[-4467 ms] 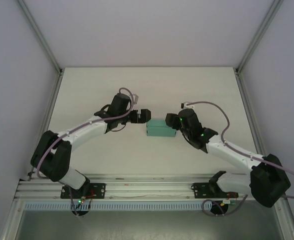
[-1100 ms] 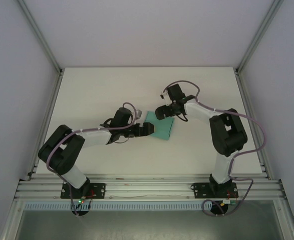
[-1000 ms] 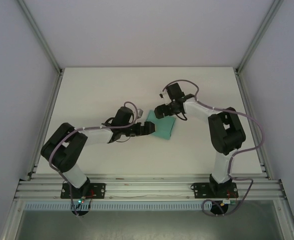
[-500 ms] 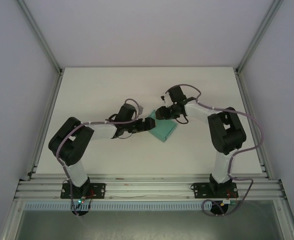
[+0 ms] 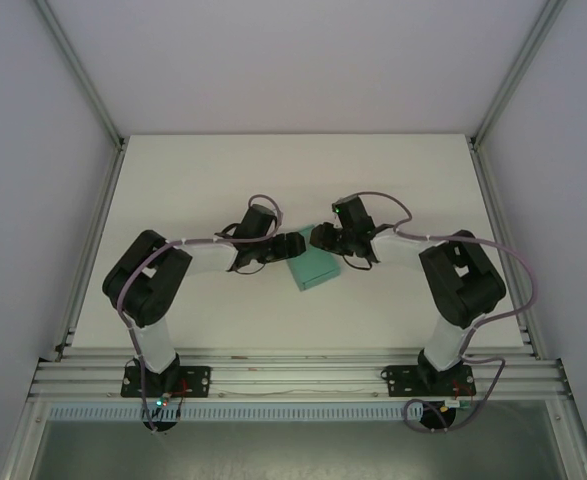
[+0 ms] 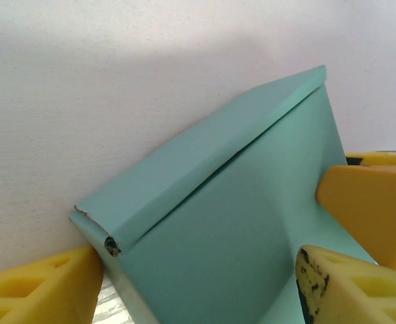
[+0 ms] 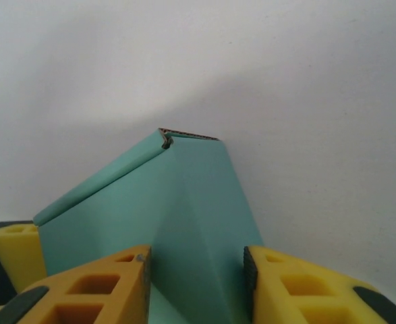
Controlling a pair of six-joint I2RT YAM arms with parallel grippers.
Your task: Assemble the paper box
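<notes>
right gripper (image 5: 320, 236) sits just right of centre in the overhead view, reaching left onto the upper edge of the paper box (image 5: 311, 268). in the right wrist view its two yellow fingers (image 7: 96, 290) fill the lower corners of the frame with a fold of the teal-green card between them. the card lies between and beyond the fingers, but the gripper is part open, not yet clamped on the box.

left gripper (image 5: 295, 243) comes in from the left of the overhead frame and meets the same upper corner of the box, tip to tip with the right gripper. in the left wrist view its fingers stand wide apart. one yellow finger (image 6: 36, 287) is in the lower left corner, touching the frayed corner of the card, and the other (image 6: 349, 290) is at the lower right, lying over the box face. cannot tell whether it is pressing or only resting. a further yellow pad (image 6: 373, 209) shows at the right edge, also against the card.

the box lies on the white table (image 5: 203, 180) a little below the two grippers, near the middle of the frame, turned diagonally. a narrow flap is folded along its upper edge, and the card rises to a creased ridge toward the far side.
</notes>
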